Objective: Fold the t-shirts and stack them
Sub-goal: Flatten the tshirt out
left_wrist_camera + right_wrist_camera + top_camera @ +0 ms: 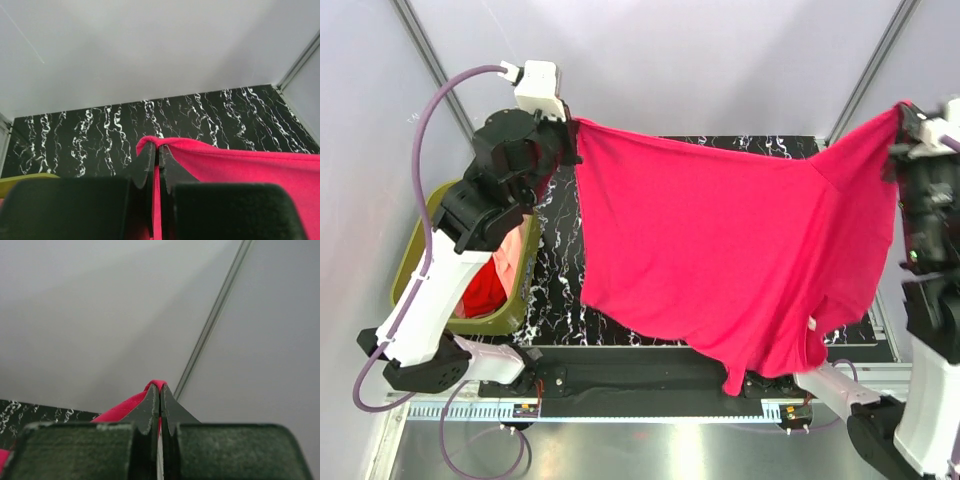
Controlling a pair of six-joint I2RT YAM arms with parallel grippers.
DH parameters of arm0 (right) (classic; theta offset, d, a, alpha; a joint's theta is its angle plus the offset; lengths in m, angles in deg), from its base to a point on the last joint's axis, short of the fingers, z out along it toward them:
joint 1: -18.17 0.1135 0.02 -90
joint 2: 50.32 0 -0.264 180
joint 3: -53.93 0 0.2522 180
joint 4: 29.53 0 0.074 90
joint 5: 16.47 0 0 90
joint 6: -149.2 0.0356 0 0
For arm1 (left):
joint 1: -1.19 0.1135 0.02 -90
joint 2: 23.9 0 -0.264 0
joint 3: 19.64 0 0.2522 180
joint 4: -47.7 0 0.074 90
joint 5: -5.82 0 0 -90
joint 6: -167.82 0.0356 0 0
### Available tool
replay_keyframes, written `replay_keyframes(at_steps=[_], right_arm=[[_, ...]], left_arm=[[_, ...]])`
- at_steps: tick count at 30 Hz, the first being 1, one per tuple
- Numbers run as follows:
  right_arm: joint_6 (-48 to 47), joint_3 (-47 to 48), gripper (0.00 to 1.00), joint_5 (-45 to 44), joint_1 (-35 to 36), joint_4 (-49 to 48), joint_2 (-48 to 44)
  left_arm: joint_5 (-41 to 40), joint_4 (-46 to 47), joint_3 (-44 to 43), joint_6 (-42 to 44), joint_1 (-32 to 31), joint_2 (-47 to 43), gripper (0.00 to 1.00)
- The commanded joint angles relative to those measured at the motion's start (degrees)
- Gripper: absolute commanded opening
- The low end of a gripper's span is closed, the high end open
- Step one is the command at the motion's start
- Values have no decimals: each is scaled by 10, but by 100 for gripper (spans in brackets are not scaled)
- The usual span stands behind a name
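Left claw (568, 125): you have it pinched shut on one upper corner of the magenta t-shirt (720, 240); your wrist view shows cloth (240, 170) squeezed between the closed tips (158, 147)
Right claw (903, 115): clamped tight on the opposite corner, high at the right edge; the fold (122, 410) pokes out past the tips (160, 387)
Magenta t-shirt: hangs spread between your two claws over the black marbled table (555, 260), lower edge drooping toward the near side; you cannot tell whether it touches
Tub (408, 262): olive-green, beside your left arm
Red t-shirt (485, 290): crumpled inside the tub
Salmon t-shirt (510, 255): in the tub against the red one, partly hidden by the arm
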Motion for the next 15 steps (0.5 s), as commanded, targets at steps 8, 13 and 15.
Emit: replay_keyframes(at_steps=[8,13,15], right_arm=[[-69,4,0,-8,0,-78,62],[-75,48,0,-1,0,-71,91],[-64,71,0,3,0,-55,91]], left_arm=[[-93,62,-103,82,6,17,0],[-92,49,-143,85,9,28,0],[-82,42,-149,75,9,16,0]])
